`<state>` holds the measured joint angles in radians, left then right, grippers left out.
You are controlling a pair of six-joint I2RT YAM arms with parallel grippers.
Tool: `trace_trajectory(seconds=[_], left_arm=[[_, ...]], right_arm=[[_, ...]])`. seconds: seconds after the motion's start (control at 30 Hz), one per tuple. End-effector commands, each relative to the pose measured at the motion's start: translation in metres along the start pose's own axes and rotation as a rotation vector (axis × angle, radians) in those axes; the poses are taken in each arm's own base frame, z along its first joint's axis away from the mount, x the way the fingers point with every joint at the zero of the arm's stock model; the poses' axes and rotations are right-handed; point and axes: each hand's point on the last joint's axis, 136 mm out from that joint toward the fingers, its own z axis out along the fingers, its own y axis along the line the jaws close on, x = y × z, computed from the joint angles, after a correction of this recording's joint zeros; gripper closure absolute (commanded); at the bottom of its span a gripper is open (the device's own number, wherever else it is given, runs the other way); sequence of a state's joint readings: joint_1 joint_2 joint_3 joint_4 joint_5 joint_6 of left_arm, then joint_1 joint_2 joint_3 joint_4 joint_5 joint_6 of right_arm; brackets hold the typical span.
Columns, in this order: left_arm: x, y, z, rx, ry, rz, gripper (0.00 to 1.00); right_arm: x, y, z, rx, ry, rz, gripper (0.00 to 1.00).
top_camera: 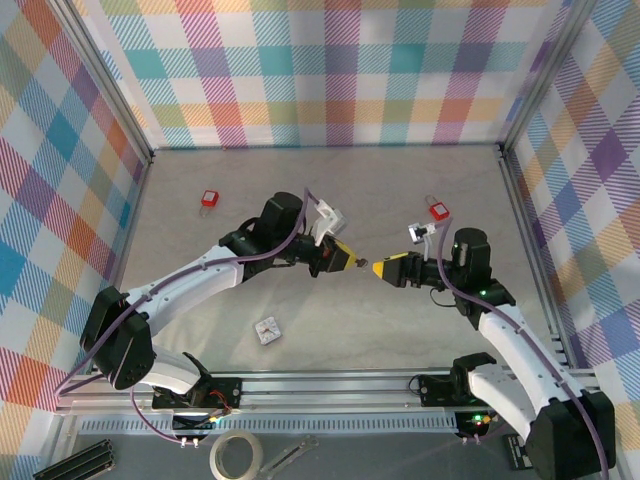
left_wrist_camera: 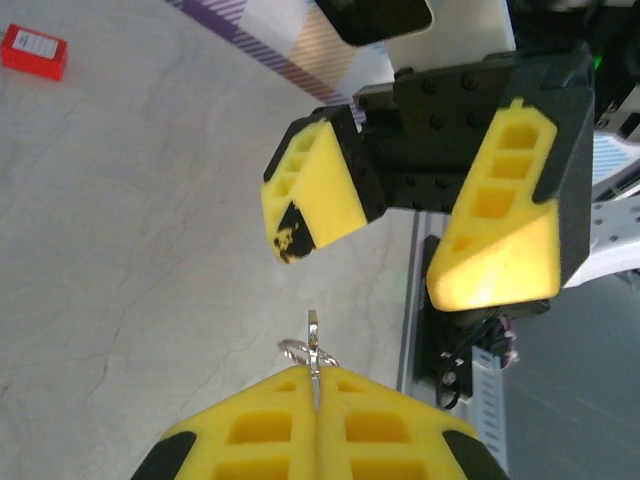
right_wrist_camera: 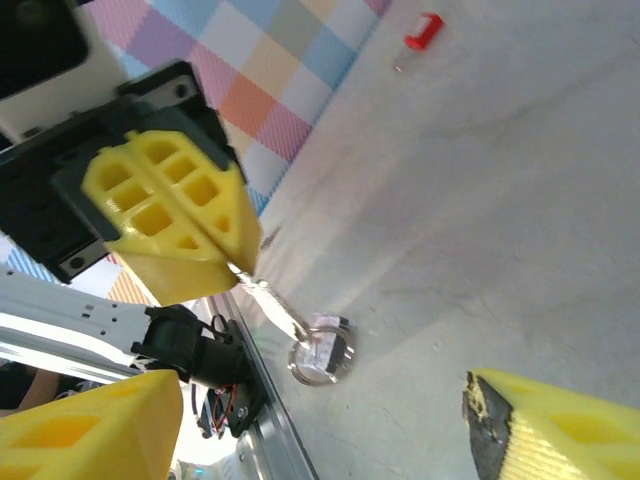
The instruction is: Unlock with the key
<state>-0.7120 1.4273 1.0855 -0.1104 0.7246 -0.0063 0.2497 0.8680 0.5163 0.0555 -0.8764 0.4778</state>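
Observation:
My left gripper (top_camera: 352,263) is shut on a small silver key (left_wrist_camera: 314,345). The key's end sticks out past the yellow fingertips, and a wire ring (left_wrist_camera: 298,351) hangs from it. In the right wrist view the key (right_wrist_camera: 268,292) points down and right from the left gripper (right_wrist_camera: 243,265). My right gripper (top_camera: 382,269) faces it tip to tip, a short gap away. It is open with nothing between its fingers (left_wrist_camera: 315,190). One red padlock (top_camera: 209,199) lies at the back left of the table. Another red padlock (top_camera: 437,209) lies behind the right arm.
A small silver-and-white object (top_camera: 266,331) lies on the table near the front rail (top_camera: 330,385), below the left arm. Plaid walls enclose the table on three sides. A tape roll (top_camera: 235,455) sits below the rail.

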Motion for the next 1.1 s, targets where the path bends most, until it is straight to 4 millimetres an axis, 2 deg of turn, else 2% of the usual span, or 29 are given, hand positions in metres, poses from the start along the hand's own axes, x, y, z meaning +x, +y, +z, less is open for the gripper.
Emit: trace_trajectory(seconds=[0.0, 0.13, 0.5, 0.6, 1.07], left_arm=[[-0.03, -0.017, -0.006, 0.092, -0.1, 0.002, 1.0], [-0.036, -0.019, -0.004, 0.125, -0.125, -0.013, 1.0], [-0.029, -0.019, 0.0, 0.152, -0.114, -0.037, 1.0], [-0.029, -0.018, 0.0, 0.148, -0.112, -0.038, 1.0], [-0.025, -0.015, 0.001, 0.132, -0.097, -0.034, 1.0]], right_arm=[[-0.015, 0.023, -0.002, -0.08, -0.066, -0.093, 0.32], [-0.017, 0.028, 0.001, -0.122, -0.07, -0.077, 0.36], [-0.024, 0.034, 0.009, -0.157, -0.066, -0.09, 0.44], [-0.023, 0.037, 0.01, -0.165, -0.059, -0.093, 0.49], [-0.018, 0.035, 0.016, -0.171, -0.037, -0.056, 0.61]])
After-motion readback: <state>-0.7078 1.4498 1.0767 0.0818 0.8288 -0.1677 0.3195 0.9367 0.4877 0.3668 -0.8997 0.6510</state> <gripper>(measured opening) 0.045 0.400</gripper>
